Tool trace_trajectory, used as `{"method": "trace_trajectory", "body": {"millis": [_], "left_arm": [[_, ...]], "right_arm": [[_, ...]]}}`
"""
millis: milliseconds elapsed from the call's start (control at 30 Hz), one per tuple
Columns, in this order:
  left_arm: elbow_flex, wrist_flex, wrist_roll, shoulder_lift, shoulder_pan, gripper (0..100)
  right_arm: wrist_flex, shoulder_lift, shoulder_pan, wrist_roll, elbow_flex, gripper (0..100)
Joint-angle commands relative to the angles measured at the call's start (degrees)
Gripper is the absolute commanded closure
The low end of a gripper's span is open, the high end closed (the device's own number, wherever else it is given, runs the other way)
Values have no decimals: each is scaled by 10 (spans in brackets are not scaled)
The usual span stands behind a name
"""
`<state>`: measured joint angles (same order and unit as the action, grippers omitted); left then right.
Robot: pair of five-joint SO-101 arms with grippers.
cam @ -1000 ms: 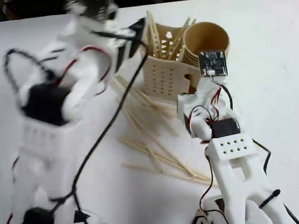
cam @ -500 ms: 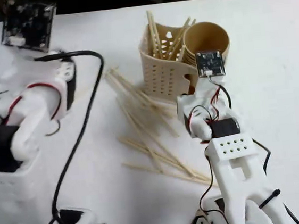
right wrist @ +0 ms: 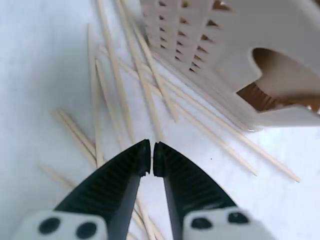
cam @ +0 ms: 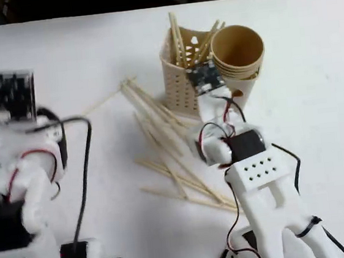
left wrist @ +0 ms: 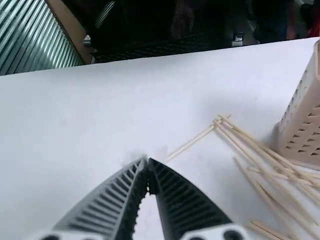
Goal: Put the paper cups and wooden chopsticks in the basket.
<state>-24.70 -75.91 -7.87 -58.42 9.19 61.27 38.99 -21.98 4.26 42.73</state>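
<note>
**Handover: left arm backs off, right arm shifts to the sticks**

Left gripper [left wrist: 148,166], clenched on nothing, has pulled away from the basket [cam: 180,88] to the table [cam: 319,119] at the left. Right gripper [right wrist: 151,152], closed and empty, has slid sideways over the loose wooden chopsticks [cam: 168,148]. Paper cups [cam: 238,51] sit stacked in the basket. Likely many sticks left to collect.

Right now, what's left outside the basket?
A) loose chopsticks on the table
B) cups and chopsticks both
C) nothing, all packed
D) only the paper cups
A: loose chopsticks lie scattered on the table beside the basket, while the paper cup stack stands upright inside it.
</note>
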Motion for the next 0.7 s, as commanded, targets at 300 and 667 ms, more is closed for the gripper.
{"method": "trace_trajectory", "body": {"millis": [300, 667], "left_arm": [[-420, 96, -53, -334, 103, 977], [-572, 73, -92, -463, 120, 977]], "right_arm": [[66, 1, -138, 26, -51, 933], [67, -255, -175, 25, -198, 913]]}}
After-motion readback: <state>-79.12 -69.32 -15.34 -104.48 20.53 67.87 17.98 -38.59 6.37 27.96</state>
